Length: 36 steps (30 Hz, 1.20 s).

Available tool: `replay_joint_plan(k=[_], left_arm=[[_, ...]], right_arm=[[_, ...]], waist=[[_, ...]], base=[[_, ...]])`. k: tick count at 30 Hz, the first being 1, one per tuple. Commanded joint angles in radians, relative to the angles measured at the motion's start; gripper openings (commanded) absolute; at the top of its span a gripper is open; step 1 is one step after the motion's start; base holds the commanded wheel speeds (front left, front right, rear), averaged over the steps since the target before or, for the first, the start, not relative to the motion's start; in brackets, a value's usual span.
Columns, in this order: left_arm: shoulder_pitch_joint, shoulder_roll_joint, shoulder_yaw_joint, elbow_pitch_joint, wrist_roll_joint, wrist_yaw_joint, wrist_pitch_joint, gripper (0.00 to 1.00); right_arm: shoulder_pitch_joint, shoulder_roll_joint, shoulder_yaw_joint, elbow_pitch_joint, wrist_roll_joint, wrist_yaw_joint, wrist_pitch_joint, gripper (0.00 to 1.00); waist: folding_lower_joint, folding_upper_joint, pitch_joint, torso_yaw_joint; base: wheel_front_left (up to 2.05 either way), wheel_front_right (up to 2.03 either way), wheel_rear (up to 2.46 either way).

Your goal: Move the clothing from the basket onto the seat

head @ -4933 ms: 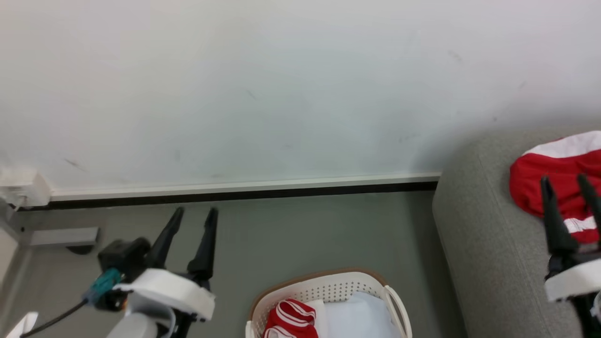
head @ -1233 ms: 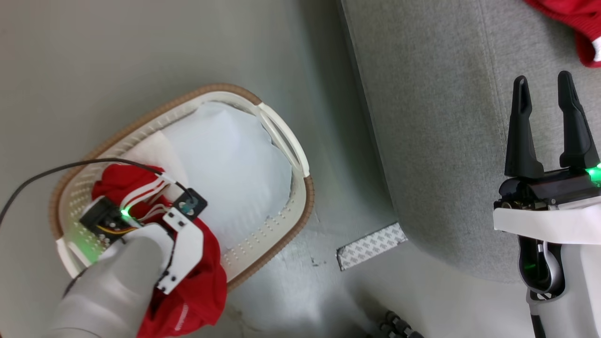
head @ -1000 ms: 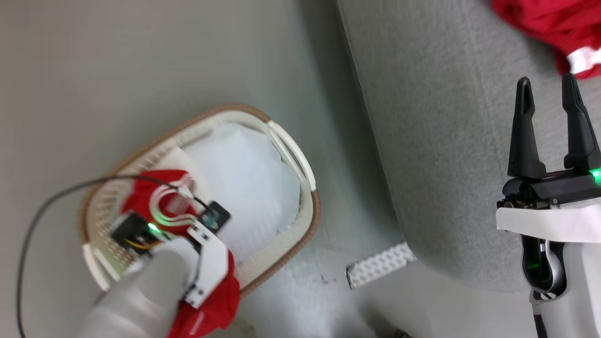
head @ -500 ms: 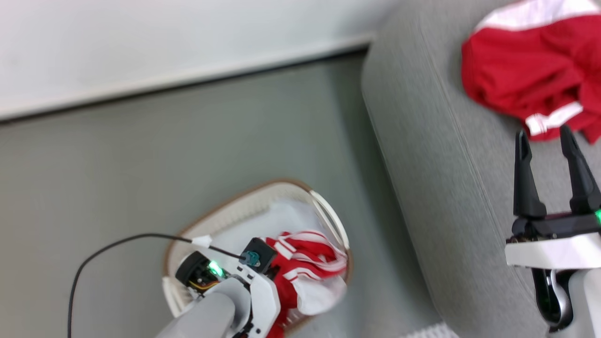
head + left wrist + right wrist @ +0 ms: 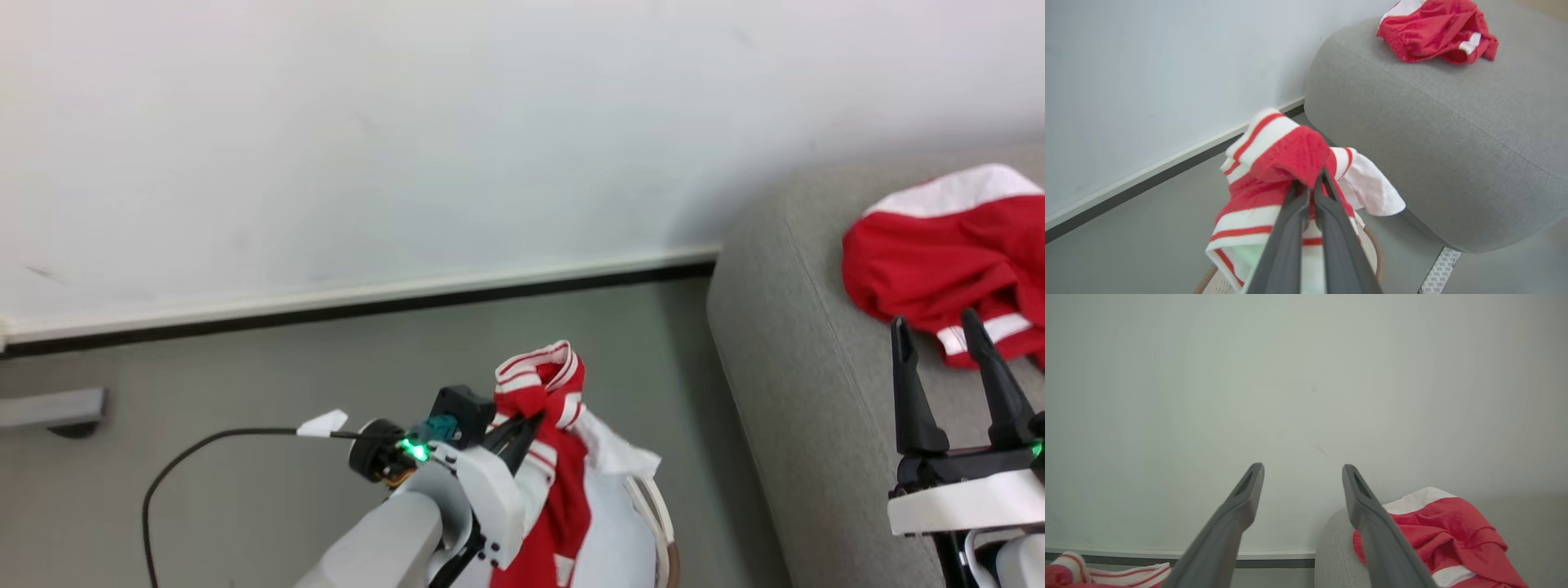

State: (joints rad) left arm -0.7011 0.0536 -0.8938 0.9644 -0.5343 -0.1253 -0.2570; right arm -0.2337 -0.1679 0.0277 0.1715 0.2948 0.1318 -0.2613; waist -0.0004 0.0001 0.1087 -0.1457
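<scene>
Another red garment [image 5: 939, 253] lies on the seat [image 5: 784, 367], near the wall [image 5: 408, 122]. Above the basket [image 5: 655, 514], the left end effector [image 5: 522, 431] pinches the clothing [image 5: 543, 384] tightly; the right end effector [image 5: 935, 327] hovers over the seat, spread and empty.

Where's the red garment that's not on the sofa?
The garment is lower centre in head view, pinched in the left tool over the basket, left of the sofa.
</scene>
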Motion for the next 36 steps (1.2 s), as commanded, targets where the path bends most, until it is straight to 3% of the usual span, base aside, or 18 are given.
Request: replay_joint_plan(k=[1,18,28,36], left_arm=[[-0.005,0.014,0.009,-0.029,-0.007,0.008,-0.007,0.0],[-0.076,0.129,0.125,-0.478,-0.029,0.091,0.042,0.0],[-0.087,0.139,0.117,-0.588,-0.03,0.124,0.104,0.0],[-0.073,0.138,0.102,-0.624,-0.04,0.123,0.124,0.0]], right_arm=[[0.02,-0.01,0.005,0.009,0.006,-0.002,-0.003,1.0],[0.069,-0.03,0.086,0.043,0.046,-0.002,-0.003,1.0],[0.033,-0.048,0.249,0.053,0.095,-0.002,-0.003,1.0],[0.002,-0.081,0.367,0.026,0.095,-0.002,-0.003,1.0]], waist=[[0.0004,-0.0001,-0.059,0.043],[0.0004,-0.0001,-0.132,0.066],[0.0004,-0.0001,-0.125,0.074],[0.0004,-0.0001,-0.125,0.091]], base=[[0.0,0.0,0.0],[0.0,0.0,0.0],[0.0,0.0,0.0],[0.0,0.0,0.0]])
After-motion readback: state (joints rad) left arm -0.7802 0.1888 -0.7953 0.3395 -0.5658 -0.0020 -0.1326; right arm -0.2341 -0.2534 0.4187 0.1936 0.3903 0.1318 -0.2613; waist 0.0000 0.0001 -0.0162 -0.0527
